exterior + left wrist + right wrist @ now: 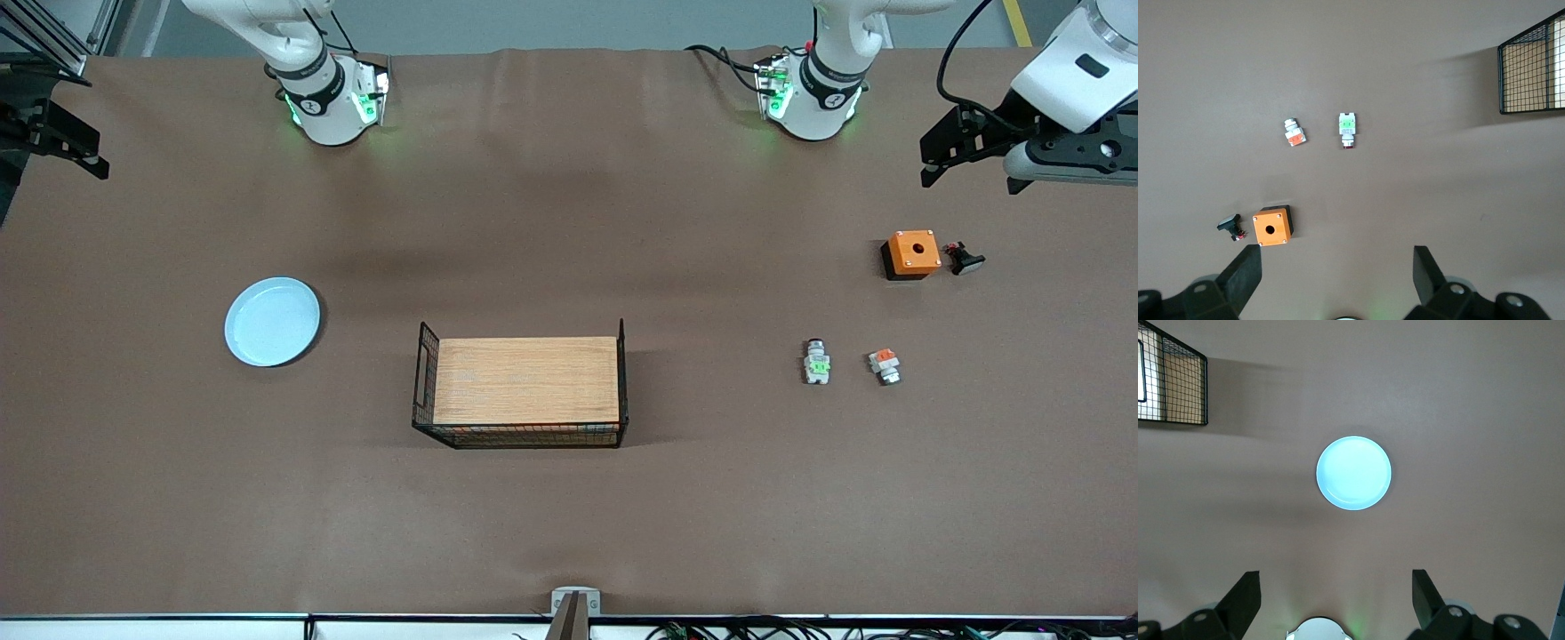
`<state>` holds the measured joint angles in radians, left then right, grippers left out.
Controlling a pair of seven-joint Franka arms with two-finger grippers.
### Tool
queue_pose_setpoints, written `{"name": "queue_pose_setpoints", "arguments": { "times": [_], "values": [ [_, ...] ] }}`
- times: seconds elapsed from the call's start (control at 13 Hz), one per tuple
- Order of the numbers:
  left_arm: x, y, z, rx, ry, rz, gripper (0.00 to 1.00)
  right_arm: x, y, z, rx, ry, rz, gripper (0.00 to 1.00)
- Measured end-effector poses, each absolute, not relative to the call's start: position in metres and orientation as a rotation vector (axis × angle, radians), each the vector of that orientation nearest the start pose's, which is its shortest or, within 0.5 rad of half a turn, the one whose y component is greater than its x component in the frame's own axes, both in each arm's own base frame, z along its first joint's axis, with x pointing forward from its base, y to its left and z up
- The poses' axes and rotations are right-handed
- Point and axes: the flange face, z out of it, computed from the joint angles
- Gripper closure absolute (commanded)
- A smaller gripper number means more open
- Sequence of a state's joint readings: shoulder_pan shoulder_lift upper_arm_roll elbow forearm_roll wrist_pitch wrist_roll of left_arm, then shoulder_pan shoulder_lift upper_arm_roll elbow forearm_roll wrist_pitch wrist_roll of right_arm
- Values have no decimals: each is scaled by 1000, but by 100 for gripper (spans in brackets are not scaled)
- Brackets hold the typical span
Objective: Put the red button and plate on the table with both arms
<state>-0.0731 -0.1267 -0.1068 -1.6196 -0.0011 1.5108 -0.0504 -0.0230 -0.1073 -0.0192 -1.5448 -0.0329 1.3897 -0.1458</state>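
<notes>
The red button (817, 362) (1347, 125), a tiny white-grey piece with a green mark, lies on the brown table (569, 222) toward the left arm's end. The pale blue plate (272, 321) (1353, 473) rests flat toward the right arm's end. My left gripper (973, 182) (1337, 257) hangs open and empty high over the table's edge near the orange box. My right gripper (53, 169) (1335, 580) hangs open and empty high over the right arm's end of the table, apart from the plate.
A wood-topped black wire tray (524, 382) stands mid-table. A like switch piece with an orange mark (885, 365) lies beside the red button. An orange box with a hole (912, 253) and a small black part (964, 259) sit farther from the front camera.
</notes>
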Motion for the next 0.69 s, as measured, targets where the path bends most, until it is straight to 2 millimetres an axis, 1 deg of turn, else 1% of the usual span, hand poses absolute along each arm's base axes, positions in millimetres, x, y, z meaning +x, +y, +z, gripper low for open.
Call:
{"name": "queue_pose_setpoints", "arguments": {
  "times": [0.38,0.69],
  "values": [
    [500,-94,663,-3114,201,-31,0,500,-17,685,-3154,-182,54,0],
    [500,-95,663,-3108,204,-31,0,500,-14,685,-3153,-191,58,0]
  ]
}}
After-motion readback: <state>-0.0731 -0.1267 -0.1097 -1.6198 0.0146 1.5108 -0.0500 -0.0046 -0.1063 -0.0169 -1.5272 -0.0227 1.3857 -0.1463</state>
